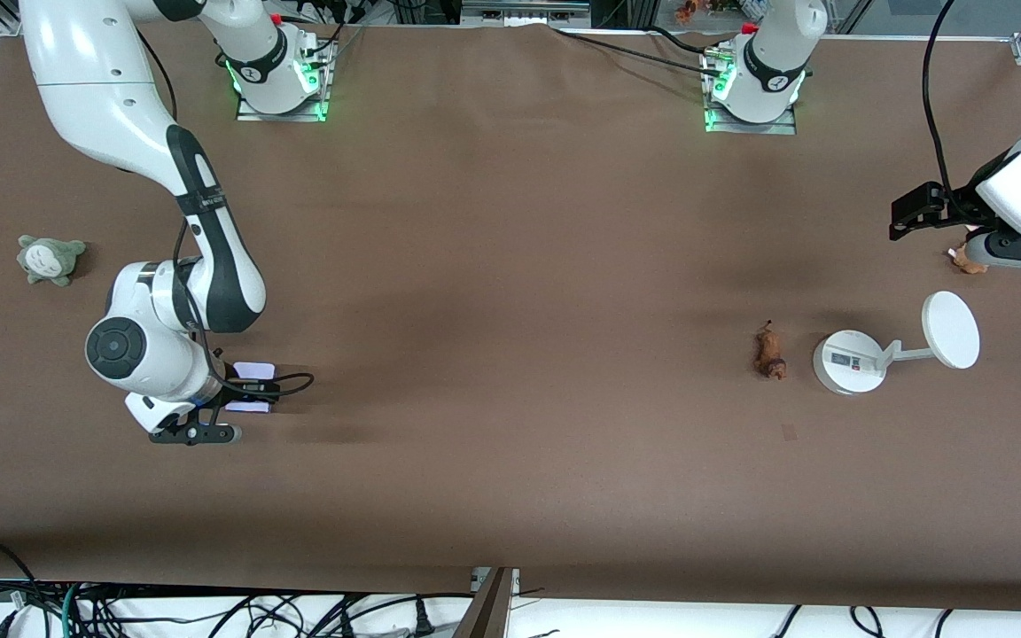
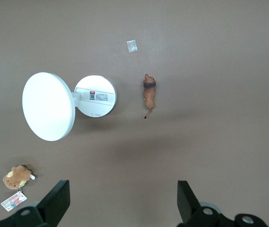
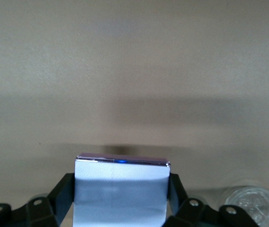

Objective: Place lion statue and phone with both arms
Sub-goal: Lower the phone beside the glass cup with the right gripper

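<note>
My right gripper (image 1: 249, 390) is shut on the phone (image 1: 253, 370), a flat pale lavender-white rectangle, just over the table toward the right arm's end. In the right wrist view the phone (image 3: 121, 189) fills the gap between both black fingers (image 3: 63, 191). The lion statue (image 1: 771, 352), a tiny orange-brown figurine with a dark band, lies on the table toward the left arm's end. The left wrist view shows it (image 2: 149, 92) lying alone beside the stand. My left gripper (image 1: 1020, 252) hangs open high over that end of the table, its fingers (image 2: 58, 198) wide apart and empty.
A white round-based stand (image 1: 847, 361) with a disc (image 1: 951, 330) sits beside the lion statue. A brown plush with a tag (image 2: 16, 176) lies under the left arm. A grey-green plush (image 1: 50, 259) lies near the right arm's end. A small pale patch (image 2: 132, 45) marks the cloth.
</note>
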Tool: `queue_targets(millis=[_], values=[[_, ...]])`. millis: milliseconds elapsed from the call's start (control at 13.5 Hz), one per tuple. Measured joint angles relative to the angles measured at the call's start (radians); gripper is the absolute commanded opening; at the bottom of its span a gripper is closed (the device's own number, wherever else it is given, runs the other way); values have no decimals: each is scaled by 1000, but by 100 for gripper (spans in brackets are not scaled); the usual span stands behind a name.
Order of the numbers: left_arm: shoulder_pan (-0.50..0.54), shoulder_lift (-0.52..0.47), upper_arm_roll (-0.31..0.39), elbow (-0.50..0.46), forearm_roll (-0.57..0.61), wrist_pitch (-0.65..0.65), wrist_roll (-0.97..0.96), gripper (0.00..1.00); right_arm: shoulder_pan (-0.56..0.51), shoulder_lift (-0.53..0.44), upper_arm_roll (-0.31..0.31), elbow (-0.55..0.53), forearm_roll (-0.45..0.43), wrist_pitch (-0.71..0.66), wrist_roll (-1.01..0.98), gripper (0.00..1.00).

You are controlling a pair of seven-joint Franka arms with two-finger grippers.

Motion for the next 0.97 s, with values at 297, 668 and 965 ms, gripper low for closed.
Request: queue_targets(millis=[297, 668, 965], values=[[0, 0, 0, 0, 0, 0, 0, 100, -1, 13, 0, -5, 0, 0, 0, 0], [0, 0, 0, 0, 0, 0, 0, 100, -5, 15, -1, -77, 0, 69, -21, 0], [0, 0, 0, 0, 0, 0, 0, 100, -7, 14, 0, -94, 0, 82, -26, 0]])
